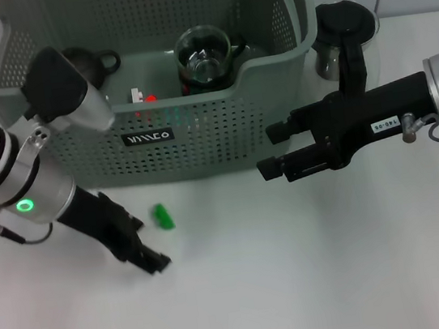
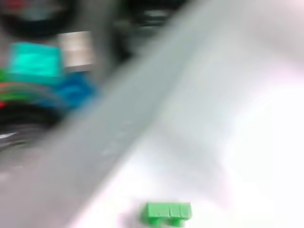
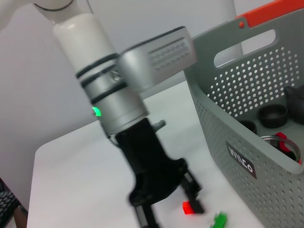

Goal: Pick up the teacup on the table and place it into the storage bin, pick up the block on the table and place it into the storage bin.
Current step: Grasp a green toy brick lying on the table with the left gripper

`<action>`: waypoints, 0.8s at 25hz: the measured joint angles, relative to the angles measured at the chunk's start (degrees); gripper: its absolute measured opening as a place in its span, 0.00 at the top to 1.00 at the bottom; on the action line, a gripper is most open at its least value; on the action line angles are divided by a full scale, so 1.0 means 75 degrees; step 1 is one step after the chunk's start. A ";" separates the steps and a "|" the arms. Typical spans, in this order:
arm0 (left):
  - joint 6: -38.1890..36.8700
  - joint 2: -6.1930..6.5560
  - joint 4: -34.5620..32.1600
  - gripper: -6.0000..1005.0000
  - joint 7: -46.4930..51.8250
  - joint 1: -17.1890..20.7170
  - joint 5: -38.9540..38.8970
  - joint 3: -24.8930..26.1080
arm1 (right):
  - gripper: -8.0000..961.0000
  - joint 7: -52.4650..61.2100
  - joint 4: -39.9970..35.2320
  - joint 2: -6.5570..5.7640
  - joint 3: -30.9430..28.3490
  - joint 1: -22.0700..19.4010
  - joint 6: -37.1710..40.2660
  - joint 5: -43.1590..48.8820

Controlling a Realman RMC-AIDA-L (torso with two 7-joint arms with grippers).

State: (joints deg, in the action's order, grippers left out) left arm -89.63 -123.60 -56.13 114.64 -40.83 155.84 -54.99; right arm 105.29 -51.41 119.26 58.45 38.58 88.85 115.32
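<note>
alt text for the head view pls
A grey storage bin holding a glass teacup stands on a white table, a green block lying before it. The left gripper moves near the block; the right gripper hovers beside the bin.

Storage bin at the table's back, teacup inside it toward the middle. Block on the table just before the bin's front wall, left of centre. Left gripper low on the table, near the block's left. Right gripper at the bin's front right corner.
</note>
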 joint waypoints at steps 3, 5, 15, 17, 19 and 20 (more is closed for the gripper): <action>-0.0485 -0.0007 -0.0501 0.19 -0.0026 0.0163 -0.0153 0.0043 | 0.22 -0.0008 0.0000 0.0000 0.0000 0.0000 0.0001 0.0000; -0.0381 -0.0006 -0.0737 0.20 0.0047 0.0252 -0.0153 0.0135 | 0.22 -0.0017 0.0000 -0.0001 0.0000 0.0000 0.0001 -0.0001; 0.0251 -0.0113 -0.0397 0.20 0.0151 0.0172 -0.0621 -0.0159 | 0.22 -0.0006 -0.0001 -0.0012 -0.0001 0.0023 0.0000 -0.0001; 0.0253 -0.0113 -0.0386 0.20 0.0189 0.0169 -0.0784 -0.0222 | 0.22 -0.0005 0.0000 -0.0012 -0.0001 0.0029 0.0001 -0.0001; 0.0257 -0.0112 -0.0384 0.20 0.0207 0.0169 -0.0844 -0.0243 | 0.22 -0.0003 0.0000 -0.0014 -0.0002 0.0042 0.0000 -0.0001; 0.0302 -0.0112 -0.0330 0.20 0.0247 0.0155 -0.0907 -0.0281 | 0.22 -0.0003 0.0000 -0.0017 -0.0004 0.0046 0.0000 -0.0001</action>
State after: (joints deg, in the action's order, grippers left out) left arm -87.36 -124.44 -58.60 116.49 -39.67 149.04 -57.10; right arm 105.27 -51.42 119.14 58.42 38.92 88.85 115.31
